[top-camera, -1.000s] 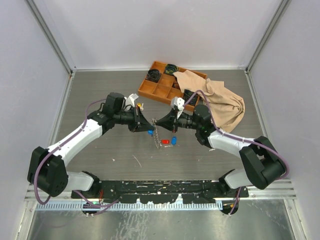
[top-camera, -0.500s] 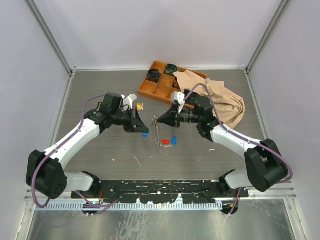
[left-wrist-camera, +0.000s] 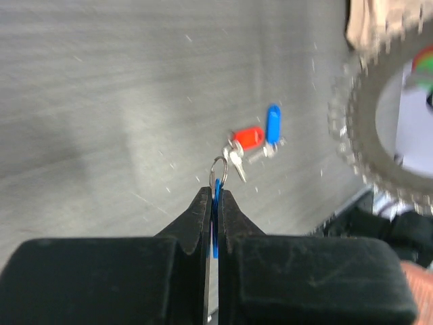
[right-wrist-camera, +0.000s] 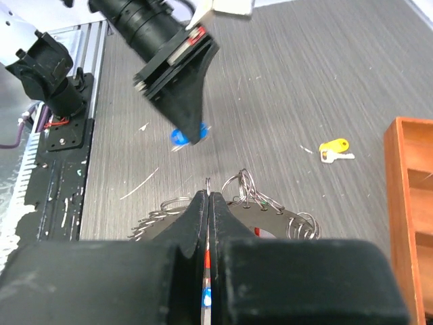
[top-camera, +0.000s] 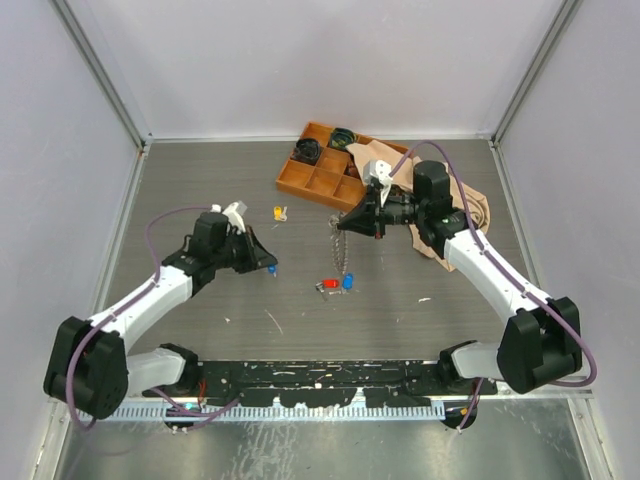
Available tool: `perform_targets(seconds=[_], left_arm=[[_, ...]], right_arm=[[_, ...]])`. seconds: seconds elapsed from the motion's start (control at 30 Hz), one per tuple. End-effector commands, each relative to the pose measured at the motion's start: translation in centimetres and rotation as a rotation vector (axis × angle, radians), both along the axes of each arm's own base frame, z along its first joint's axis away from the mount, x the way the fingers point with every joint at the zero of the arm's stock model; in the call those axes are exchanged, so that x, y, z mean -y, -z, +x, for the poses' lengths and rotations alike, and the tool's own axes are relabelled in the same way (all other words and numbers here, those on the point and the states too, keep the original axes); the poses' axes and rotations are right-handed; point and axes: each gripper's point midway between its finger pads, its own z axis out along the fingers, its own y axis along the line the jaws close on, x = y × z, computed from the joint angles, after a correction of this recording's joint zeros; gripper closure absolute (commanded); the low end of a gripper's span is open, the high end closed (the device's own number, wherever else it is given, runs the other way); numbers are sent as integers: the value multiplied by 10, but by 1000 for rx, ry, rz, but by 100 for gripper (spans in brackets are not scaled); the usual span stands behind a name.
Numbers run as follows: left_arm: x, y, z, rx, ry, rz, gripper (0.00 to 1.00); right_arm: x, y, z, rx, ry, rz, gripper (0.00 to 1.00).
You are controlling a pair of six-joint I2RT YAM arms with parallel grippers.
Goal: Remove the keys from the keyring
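Observation:
My right gripper (top-camera: 347, 221) is shut on a small ring at the top of the keyring (top-camera: 347, 252), a spiky silvery circle that hangs below it above the table. In the right wrist view the jaws (right-wrist-camera: 208, 196) pinch that ring, and the keyring (right-wrist-camera: 270, 215) carries several small rings. My left gripper (top-camera: 266, 264) is shut on a blue-capped key (top-camera: 272, 269), apart from the keyring and to its left. In the left wrist view the key (left-wrist-camera: 217, 196) sits between the shut jaws with a small ring at its tip. A red-capped key (top-camera: 329, 286) and a blue-capped key (top-camera: 347, 281) lie on the table.
A yellow-capped key (top-camera: 280, 212) lies on the table behind the left gripper. An orange compartment tray (top-camera: 322, 180) stands at the back, with a beige cloth (top-camera: 455, 205) draped over its right side under the right arm. Walls enclose the table on three sides.
My left gripper has drawn back to the left with the blue-capped key, away from the keyring. My right gripper has moved right and back with the keyring hanging from it.

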Motion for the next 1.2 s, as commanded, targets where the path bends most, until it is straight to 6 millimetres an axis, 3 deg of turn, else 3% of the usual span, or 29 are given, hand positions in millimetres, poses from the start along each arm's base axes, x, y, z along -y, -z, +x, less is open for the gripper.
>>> perform_targets(seconds=[0.0, 0.17, 0.33, 0.47, 0.5, 0.6, 0.63, 0.7, 0.77, 0.83, 1.0, 1.17], left_arm=[[-27, -18, 69, 112, -208, -62, 100], [-80, 15, 110, -18, -418, -116, 100], [-129, 27, 148, -56, -607, -176, 100], [-169, 42, 166, -109, -784, -105, 99], [-178, 48, 167, -134, -821, -70, 93], [-201, 52, 169, -174, -907, 28, 55], [-207, 48, 168, -173, -922, 54, 43], [-215, 31, 166, -135, -933, 93, 29], [-212, 5, 162, -68, -896, 89, 26], [-197, -23, 154, 22, -809, 30, 25], [-124, -103, 117, 289, -422, -220, 25], [-39, -139, 58, 469, -110, -284, 25]], right_arm=[[8, -21, -5, 47, -28, 21, 99], [18, -21, 1, 40, -3, 24, 99], [27, -20, 8, 30, 20, 28, 99], [31, -19, 10, 19, 25, 31, 99], [32, -19, 11, 19, 27, 31, 99], [36, -17, 13, 9, 32, 32, 99], [36, -17, 14, 7, 35, 33, 99], [38, -15, 14, 2, 37, 34, 99], [40, -15, 13, -3, 32, 37, 99], [42, -15, 13, -4, 30, 40, 99], [44, -13, 12, -13, 22, 44, 99], [45, -13, 5, -1, -10, 49, 99]])
